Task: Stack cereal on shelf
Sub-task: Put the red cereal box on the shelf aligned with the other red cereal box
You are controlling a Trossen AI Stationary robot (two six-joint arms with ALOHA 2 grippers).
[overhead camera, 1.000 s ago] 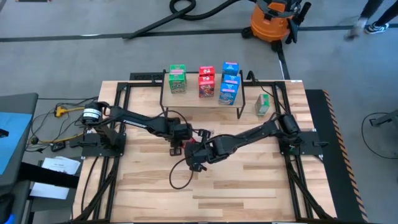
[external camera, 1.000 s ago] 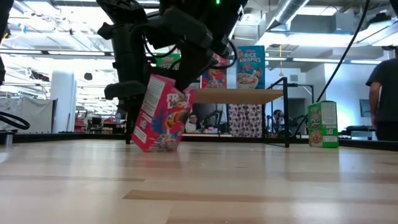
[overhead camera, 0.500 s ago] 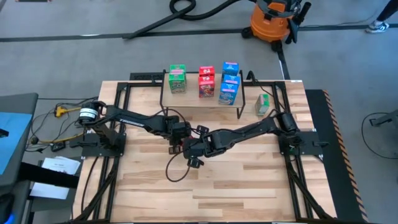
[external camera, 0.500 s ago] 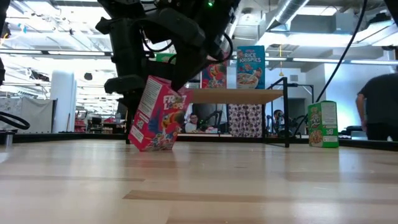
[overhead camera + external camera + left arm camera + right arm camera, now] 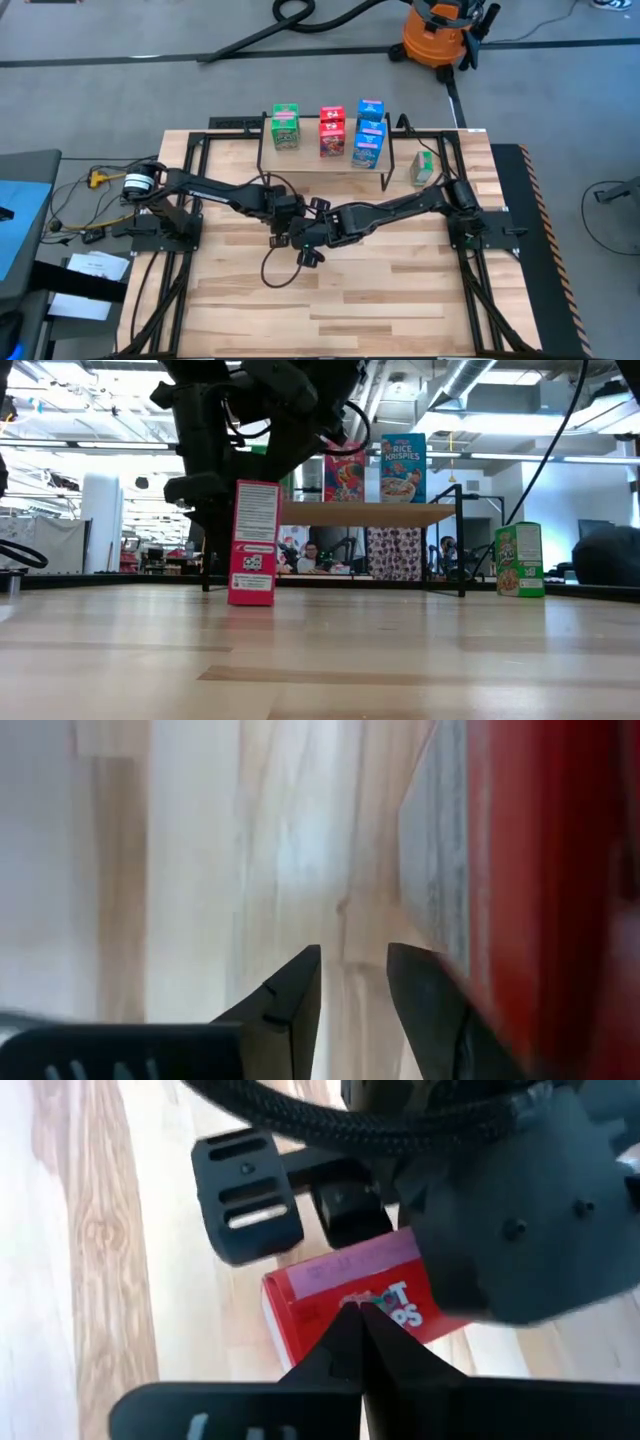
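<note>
L gripper sits mid-table, fingers drawn nearly together w/ only a thin gap, nothing between them; red cereal box is just beside it, close enough that contact can't be told. That box stands upright on the tabletop, narrow side facing the low cam, in front of the shelf. R gripper is right next to it, tips pinched fully closed, empty, poised over the box top. On the shelf, L to R: green boxes, red boxes, blue boxes. One more green box stands on the table just R of the shelf.
</note>
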